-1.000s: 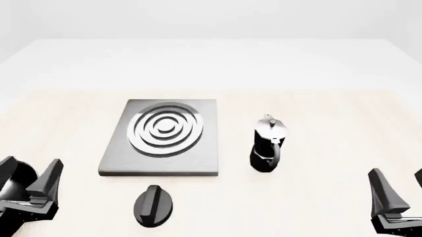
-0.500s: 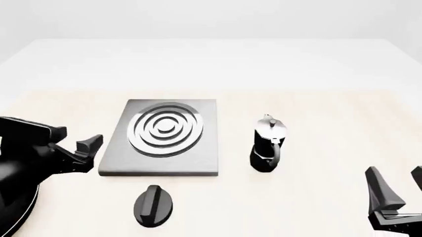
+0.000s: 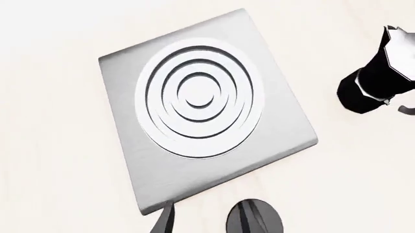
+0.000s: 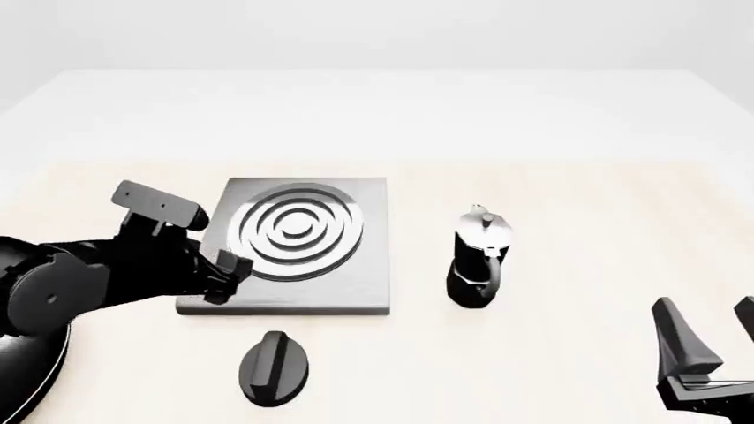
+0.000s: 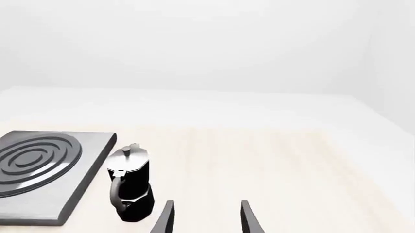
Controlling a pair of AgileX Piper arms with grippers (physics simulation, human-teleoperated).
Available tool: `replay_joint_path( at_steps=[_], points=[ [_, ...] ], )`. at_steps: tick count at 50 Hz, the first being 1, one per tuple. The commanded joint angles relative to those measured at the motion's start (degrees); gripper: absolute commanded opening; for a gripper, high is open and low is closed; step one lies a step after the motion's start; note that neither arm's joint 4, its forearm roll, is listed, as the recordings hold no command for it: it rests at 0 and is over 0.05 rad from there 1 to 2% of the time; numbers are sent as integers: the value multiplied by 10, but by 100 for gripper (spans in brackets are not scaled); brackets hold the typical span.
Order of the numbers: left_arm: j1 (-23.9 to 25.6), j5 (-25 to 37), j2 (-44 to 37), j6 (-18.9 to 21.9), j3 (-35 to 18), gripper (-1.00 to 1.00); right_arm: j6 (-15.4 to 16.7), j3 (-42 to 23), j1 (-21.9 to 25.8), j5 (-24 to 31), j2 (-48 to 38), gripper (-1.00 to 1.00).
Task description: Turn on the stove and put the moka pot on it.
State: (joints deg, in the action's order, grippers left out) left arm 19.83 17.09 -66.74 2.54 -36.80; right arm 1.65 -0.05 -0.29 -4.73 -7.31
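1 arm point(image 4: 130, 274) now nearer stove point(image 4: 353, 283)

On the table point(image 4: 589, 203) there is one stove point(image 4: 353, 287), a flat grey square slab, and it has one round burner point(image 4: 297, 231) made of silver rings. There is one black oval knob point(image 4: 274, 367), which lies separate from the slab. There is one moka pot point(image 4: 478, 258) with one side handle. Two robot arms are seen, so also two grippers: the left gripper point(image 4: 194, 243) and the right gripper point(image 4: 707, 353).
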Motion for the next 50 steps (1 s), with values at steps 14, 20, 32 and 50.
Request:
replay_joint_path(
  at_steps=[14, 20, 32, 50],
  points=[
    [99, 26, -70, -108, -11, 100, -1, 0, -3, 7, 9, 100],
    [99, 9, -85, -116, -1, 100, -1, 0, -4, 7, 9, 100],
    [106, -5, -99, -137, 11, 100, -1, 0, -1, -10, -13, 100],
    [117, -42, -136, -151, 26, 100, -4, 0, 1, -22, -30, 100]
  ],
)
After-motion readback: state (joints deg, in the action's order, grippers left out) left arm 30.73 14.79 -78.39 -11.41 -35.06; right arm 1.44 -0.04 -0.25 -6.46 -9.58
